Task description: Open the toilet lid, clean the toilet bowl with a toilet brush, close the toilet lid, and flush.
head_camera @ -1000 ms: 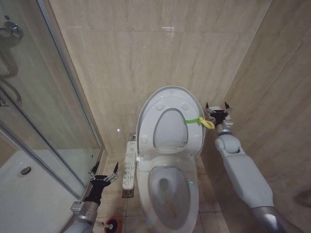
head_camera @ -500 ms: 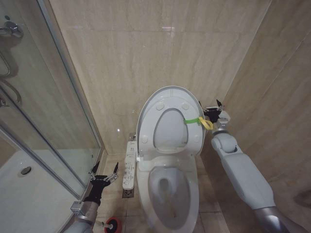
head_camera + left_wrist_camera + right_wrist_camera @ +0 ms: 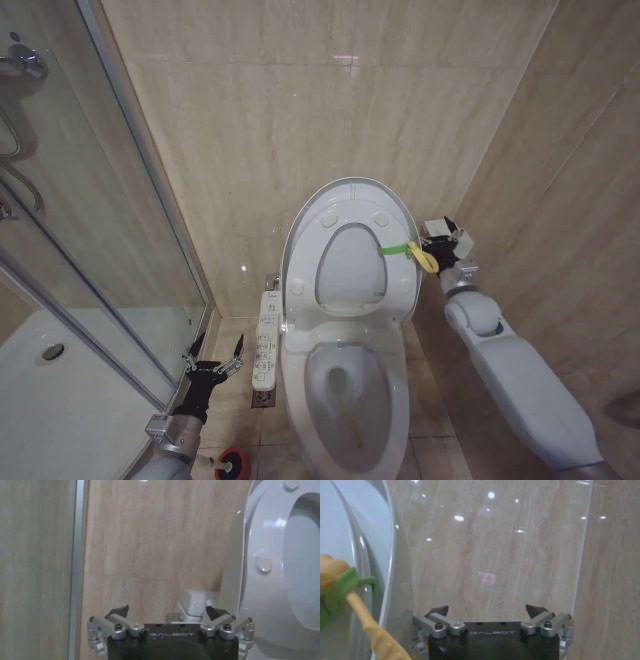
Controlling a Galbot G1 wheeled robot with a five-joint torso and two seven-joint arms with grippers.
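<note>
The left pincer [image 3: 212,357] hangs low near the floor with its fingers spread apart and nothing between them; in its own wrist view [image 3: 169,615] the tips frame beige wall and part of a white fixture. To its left stands the glass shower door [image 3: 90,240]. Just below and a little behind it, on the floor tiles, sits the small red holder [image 3: 232,461] with the toilet brush [image 3: 214,463] resting in it, only the pale handle and a dark bristle head visible, near the arm's wrist. Just to the right of this pincer lies the narrow white button panel [image 3: 266,338], fixed along the side of the toilet bowl [image 3: 345,400], whose rim is open to view with the seat ring raised too.

The toilet lid [image 3: 349,250] stands upright against the wall tiles, above and to the right of the left pincer. At its right edge the yellow-green strap [image 3: 410,249] sticks out sideways.

The right pincer [image 3: 443,238] is raised beside the lid's right edge, just past the strap's yellow end; the head view cannot tell whether they touch. In the right wrist view [image 3: 490,613] its fingers are apart and empty, pointed at the wall, with the strap [image 3: 342,592] off to one side of them, clear of the tips.
</note>
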